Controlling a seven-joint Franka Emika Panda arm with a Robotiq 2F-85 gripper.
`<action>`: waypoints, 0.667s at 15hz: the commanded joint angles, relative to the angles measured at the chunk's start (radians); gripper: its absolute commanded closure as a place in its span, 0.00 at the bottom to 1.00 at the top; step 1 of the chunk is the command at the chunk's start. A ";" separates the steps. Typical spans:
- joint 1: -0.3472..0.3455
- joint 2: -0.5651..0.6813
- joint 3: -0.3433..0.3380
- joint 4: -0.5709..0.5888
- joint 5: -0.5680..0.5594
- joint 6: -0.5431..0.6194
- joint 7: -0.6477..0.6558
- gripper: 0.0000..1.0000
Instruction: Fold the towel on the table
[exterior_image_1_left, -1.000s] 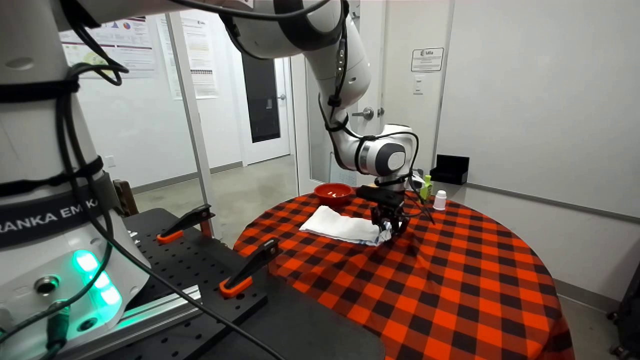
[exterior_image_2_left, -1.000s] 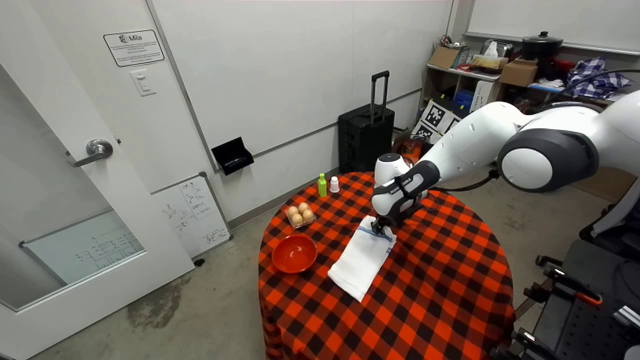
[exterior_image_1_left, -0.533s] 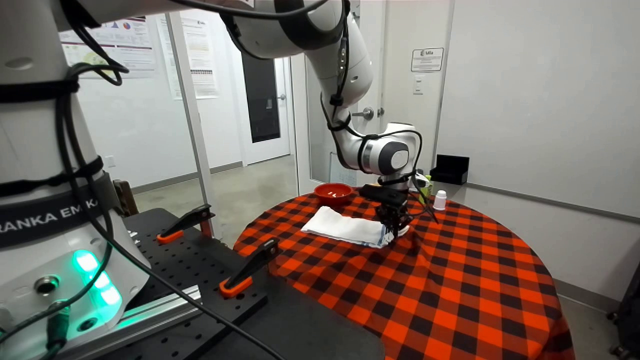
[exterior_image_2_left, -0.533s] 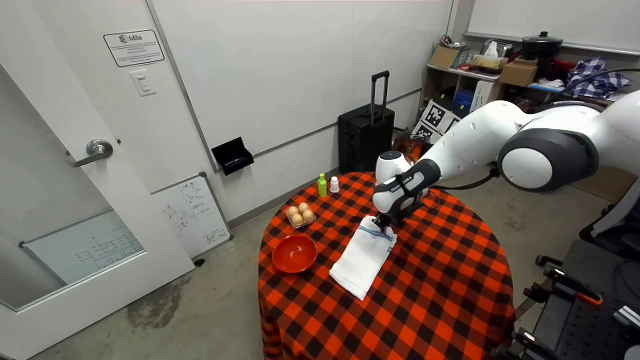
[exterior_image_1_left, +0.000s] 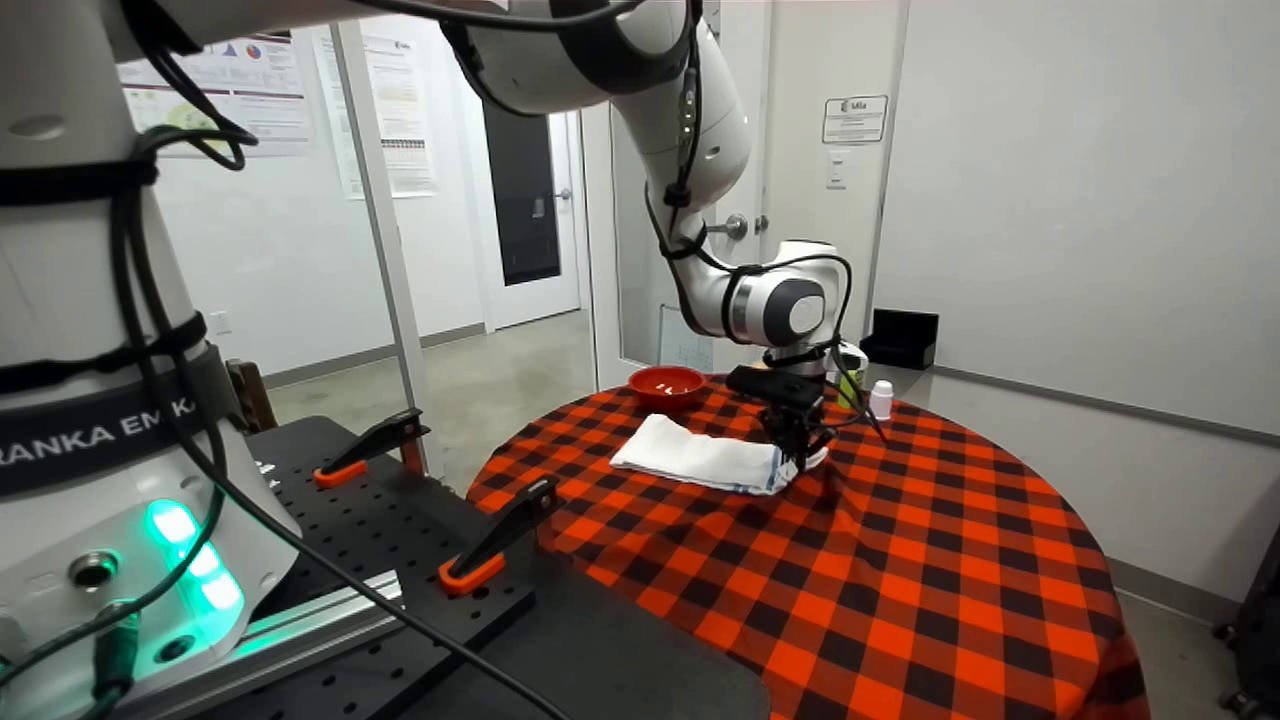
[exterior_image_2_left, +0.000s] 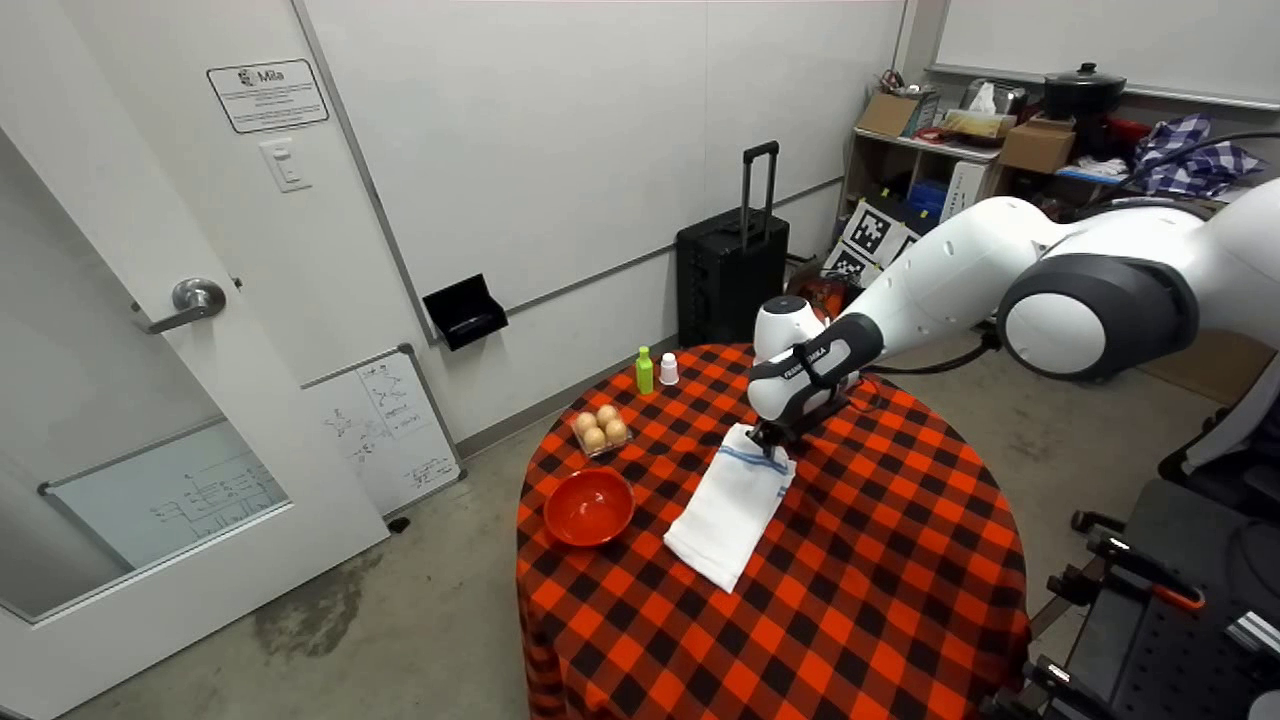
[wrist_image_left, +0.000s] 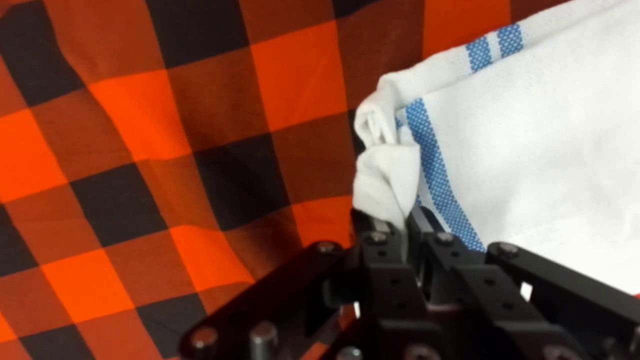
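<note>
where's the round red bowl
In an exterior view, the red bowl sits on the left of the red-checked table, beside four brown eggs, left of the white cloth towel.

This is a robot lab I'm standing in. A white robot arm (exterior_image_1_left: 650, 135) stands on a black bench (exterior_image_1_left: 600, 630) pierced with rows of holes, clamps (exterior_image_1_left: 508, 527) along its edge. Big whiteboards (exterior_image_2_left: 560, 140) line the walls (exterior_image_2_left: 560, 350), a smaller board (exterior_image_2_left: 385, 430) full of scribbled diagrams stands by the door (exterior_image_2_left: 225, 350), and black-and-white code squares (exterior_image_2_left: 872, 236) are propped near the shelves (exterior_image_2_left: 925, 147). The far posters (exterior_image_1_left: 265, 90) seem to show charts.
</note>
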 joint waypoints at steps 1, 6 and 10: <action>-0.002 -0.054 -0.019 -0.044 0.004 0.033 0.028 0.97; 0.016 -0.123 -0.062 -0.093 -0.002 0.066 0.066 0.97; 0.053 -0.202 -0.114 -0.163 -0.012 0.092 0.122 0.97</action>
